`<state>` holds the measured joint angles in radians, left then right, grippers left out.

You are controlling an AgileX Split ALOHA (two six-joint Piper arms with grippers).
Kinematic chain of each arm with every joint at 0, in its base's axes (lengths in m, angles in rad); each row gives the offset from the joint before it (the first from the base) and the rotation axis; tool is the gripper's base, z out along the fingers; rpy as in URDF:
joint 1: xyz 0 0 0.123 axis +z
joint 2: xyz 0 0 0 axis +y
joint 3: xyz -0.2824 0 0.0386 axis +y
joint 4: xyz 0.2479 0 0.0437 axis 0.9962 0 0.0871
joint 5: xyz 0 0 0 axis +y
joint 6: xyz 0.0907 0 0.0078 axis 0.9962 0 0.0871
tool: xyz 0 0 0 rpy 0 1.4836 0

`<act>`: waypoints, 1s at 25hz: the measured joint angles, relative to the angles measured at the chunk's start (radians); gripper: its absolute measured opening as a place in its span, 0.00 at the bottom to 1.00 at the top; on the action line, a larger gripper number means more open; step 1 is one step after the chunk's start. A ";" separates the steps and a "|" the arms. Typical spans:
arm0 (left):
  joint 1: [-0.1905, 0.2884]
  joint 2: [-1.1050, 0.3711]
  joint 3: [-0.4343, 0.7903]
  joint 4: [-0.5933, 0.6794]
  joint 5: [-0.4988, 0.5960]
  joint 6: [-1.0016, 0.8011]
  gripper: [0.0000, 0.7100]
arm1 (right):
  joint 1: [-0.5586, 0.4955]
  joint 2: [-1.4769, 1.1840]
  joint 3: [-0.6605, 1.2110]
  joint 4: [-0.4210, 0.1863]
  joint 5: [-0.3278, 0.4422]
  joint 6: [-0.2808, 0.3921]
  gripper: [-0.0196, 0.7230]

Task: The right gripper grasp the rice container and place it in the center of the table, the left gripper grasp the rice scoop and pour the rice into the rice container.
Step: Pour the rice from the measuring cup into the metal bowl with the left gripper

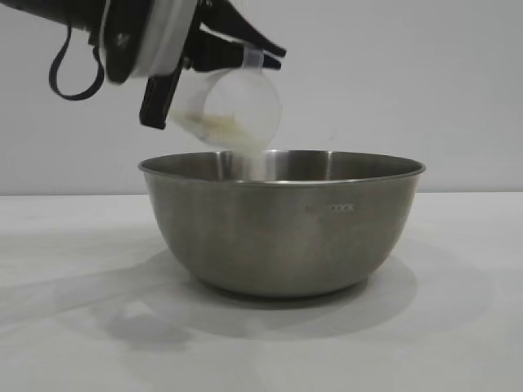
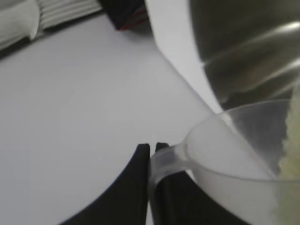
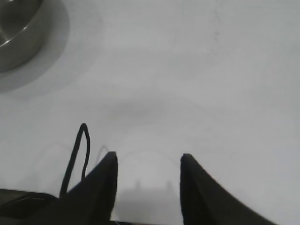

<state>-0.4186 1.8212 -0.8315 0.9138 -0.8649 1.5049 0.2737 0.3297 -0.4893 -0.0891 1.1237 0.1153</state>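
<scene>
One steel bowl (image 1: 282, 224), centre of the worktop (image 1: 458, 327); its inside is hidden from the front. One clear scoop (image 1: 233, 110), tipped over the bowl's left rim, with rice (image 1: 255, 159) spilling from it as a blur. Left gripper (image 2: 152, 149), upper left, partly cut off, jaws clamped on the scoop handle. Right gripper (image 3: 147, 161) over bare worktop away from the bowl, jaws apart, holding nothing.

even soft light, broad faint shadows around the rice container (image 1: 282, 224) on the table (image 1: 65, 327); rice scoop (image 1: 233, 106) motion-blurred, wrist views soft.
</scene>
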 joint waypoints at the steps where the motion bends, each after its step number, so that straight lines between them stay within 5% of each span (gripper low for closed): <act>1: 0.000 0.000 -0.002 0.012 0.017 0.016 0.00 | 0.000 0.000 0.000 0.000 0.000 0.000 0.44; 25: -0.020 -0.001 -0.014 0.098 0.097 0.091 0.00 | 0.000 0.000 0.000 0.000 0.000 0.000 0.44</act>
<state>-0.4387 1.8203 -0.8459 1.0120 -0.7680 1.5960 0.2737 0.3297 -0.4893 -0.0891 1.1237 0.1153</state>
